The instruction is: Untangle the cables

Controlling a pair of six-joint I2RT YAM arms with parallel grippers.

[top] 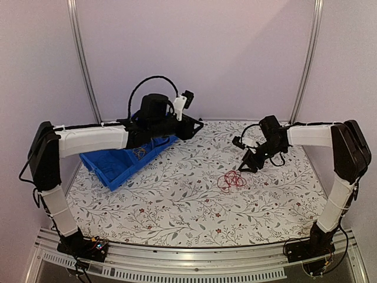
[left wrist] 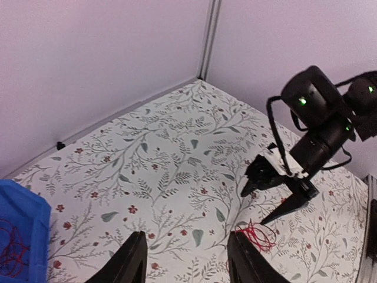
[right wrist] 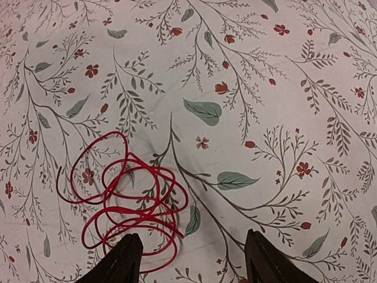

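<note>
A red cable (top: pixel 231 180) lies in a loose loopy bundle on the floral cloth, right of centre. It fills the lower left of the right wrist view (right wrist: pixel 126 203) and shows small in the left wrist view (left wrist: pixel 257 236). My right gripper (top: pixel 250 165) hangs open and empty just above and right of it; the right wrist view shows its jaws wide apart (right wrist: pixel 191 259). My left gripper (top: pixel 191 127) is open and empty above the cloth, right of the blue bin (top: pixel 121 162). More cables lie in the bin: an orange-yellow one (top: pixel 140 152) and a red one (left wrist: pixel 10 247).
The blue bin lies tilted at the back left. The cloth (top: pixel 177 200) covers the table up to the back wall. Two metal posts (top: pixel 82 59) stand at the back corners.
</note>
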